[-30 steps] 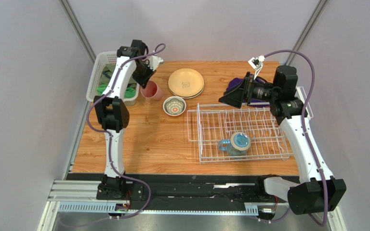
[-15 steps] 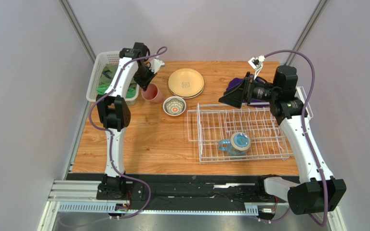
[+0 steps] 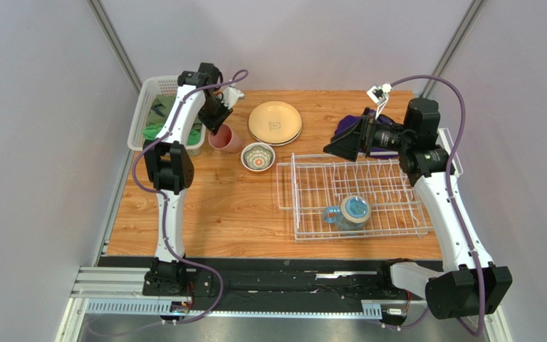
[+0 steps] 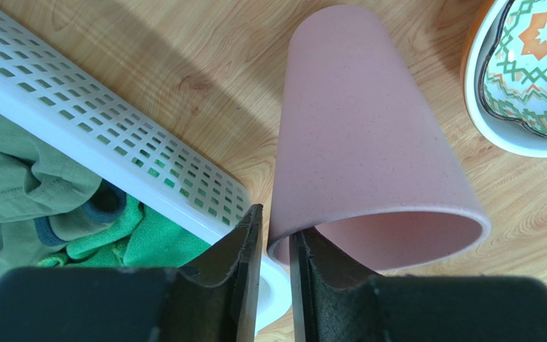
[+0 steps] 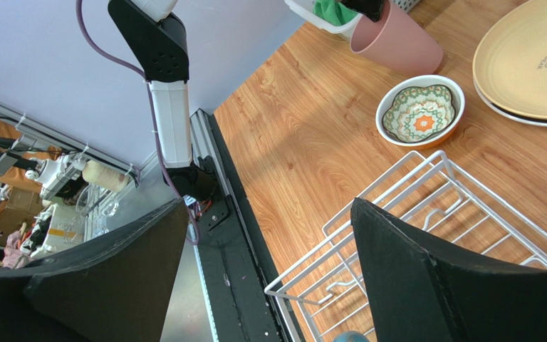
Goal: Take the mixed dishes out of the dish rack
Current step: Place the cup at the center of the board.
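The pink cup [image 3: 224, 137] stands upright on the table beside the white basket. My left gripper [image 3: 216, 125] straddles its rim [image 4: 275, 221], one finger inside and one outside. The jaws are narrowly open, with a thin gap at the outer finger. The patterned bowl [image 3: 258, 157] and the cream plates [image 3: 275, 122] sit on the table to the cup's right. The blue-handled mug [image 3: 349, 211] lies in the white wire dish rack [image 3: 358, 194]. My right gripper [image 3: 342, 145] hangs wide open and empty above the rack's back left corner [image 5: 269, 206].
A white mesh basket [image 3: 144, 107] with green cloth stands at the back left, touching distance from the cup [image 4: 112, 135]. A purple cloth [image 3: 347, 127] lies behind the rack. The right wrist view shows the rack wire [image 5: 310, 254], bowl [image 5: 420, 110] and plates [image 5: 533, 64].
My left arm has shifted slightly at the cup, which stays in place on the table. The right arm has not moved.
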`<state>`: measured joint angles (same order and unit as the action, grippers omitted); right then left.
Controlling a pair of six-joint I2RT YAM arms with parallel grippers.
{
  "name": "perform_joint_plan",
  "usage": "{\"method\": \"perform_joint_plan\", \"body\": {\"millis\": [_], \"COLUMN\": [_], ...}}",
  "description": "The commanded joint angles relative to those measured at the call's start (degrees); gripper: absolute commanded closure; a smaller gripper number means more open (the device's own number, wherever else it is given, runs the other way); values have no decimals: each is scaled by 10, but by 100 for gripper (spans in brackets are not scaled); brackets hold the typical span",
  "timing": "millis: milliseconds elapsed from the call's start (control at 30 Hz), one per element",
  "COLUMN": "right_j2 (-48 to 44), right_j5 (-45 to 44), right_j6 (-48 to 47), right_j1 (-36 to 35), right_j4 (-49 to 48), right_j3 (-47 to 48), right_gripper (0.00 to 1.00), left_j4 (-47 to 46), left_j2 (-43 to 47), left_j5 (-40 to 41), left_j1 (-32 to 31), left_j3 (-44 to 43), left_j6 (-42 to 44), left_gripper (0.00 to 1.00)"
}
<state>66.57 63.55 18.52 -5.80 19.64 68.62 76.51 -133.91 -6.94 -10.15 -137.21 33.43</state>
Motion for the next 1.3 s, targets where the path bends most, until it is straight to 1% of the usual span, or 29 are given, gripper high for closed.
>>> {"method": "perform_joint_plan", "body": {"millis": [0, 100, 267, 533, 733, 1000, 1267], "right_j2": [-12, -12, -11, -11, -10, -6, -4], "right_j5": [7, 6, 4, 1, 1, 1, 0], "right_j6": [-7, -7, -10, -17, -18, -22, -24], "right_j1": [0, -1, -1, -1, -1, -1, -1], "right_j4": [-11, -10, -7, 0, 0, 5, 7], "right_j3": [3, 3, 5, 6, 5, 7, 8], "right_gripper": [11, 11, 11, 11, 11, 11, 11], "left_j4": [-7, -16, -29, -49, -65, -68, -74], "left_j2": [3, 2, 5, 9, 9, 18, 41], "left_j5": [7, 11, 11, 6, 0, -14, -37], "left_j1": [-4, -5, -5, -7, -9, -16, -26], "left_j3": [-23, -23, -23, -20, -17, -17, 15], "left_j6": [1, -1, -6, -12, -21, -29, -44], "left_gripper": [70, 68, 56, 46, 43, 42, 42]}}
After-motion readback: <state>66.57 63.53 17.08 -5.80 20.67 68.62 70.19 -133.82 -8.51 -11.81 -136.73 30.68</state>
